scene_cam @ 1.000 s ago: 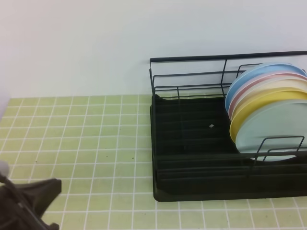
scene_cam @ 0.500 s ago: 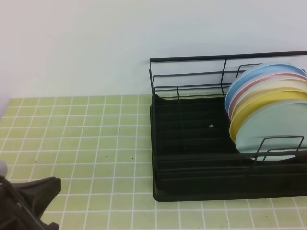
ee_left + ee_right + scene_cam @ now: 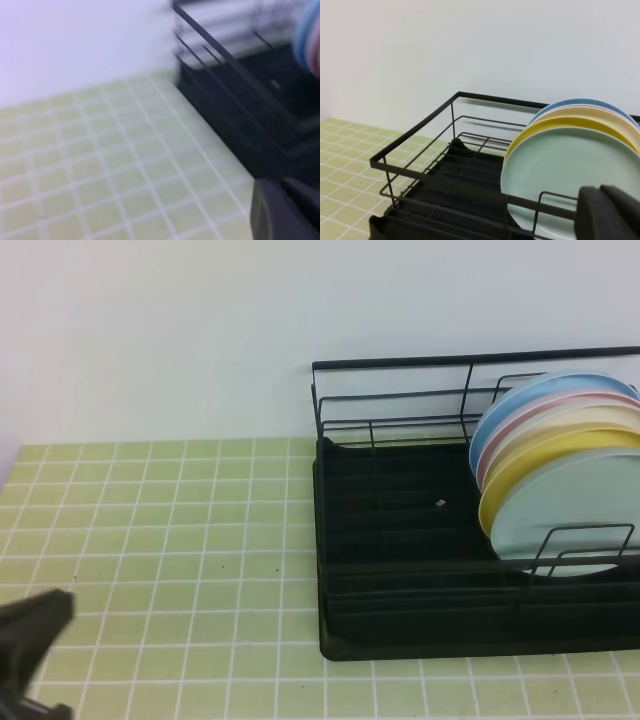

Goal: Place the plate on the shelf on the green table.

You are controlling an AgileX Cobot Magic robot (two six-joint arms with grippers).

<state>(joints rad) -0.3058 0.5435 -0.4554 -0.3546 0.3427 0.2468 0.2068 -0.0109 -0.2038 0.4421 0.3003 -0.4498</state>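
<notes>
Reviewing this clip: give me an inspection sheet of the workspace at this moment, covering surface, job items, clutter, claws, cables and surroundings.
Surface: green table, light-green tiles with white grout.
Job's things: plate, pale aqua, stands frontmost in the shelf, a black wire rack with tray base at right.
Clutter: yellow plate, pink plate and blue plate stacked upright behind it; small white speck on the tray.
Claws: left claw partly seen at lower left, state unclear; right claw only a dark edge, state unclear.
Cables: nothing seen.
Surroundings: plain white wall.

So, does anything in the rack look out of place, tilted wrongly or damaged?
Nothing stands out. The plate stands on edge at the front of the stack in the shelf, leaning like the yellow plate behind it. One small pale speck lies on the tray.
</notes>
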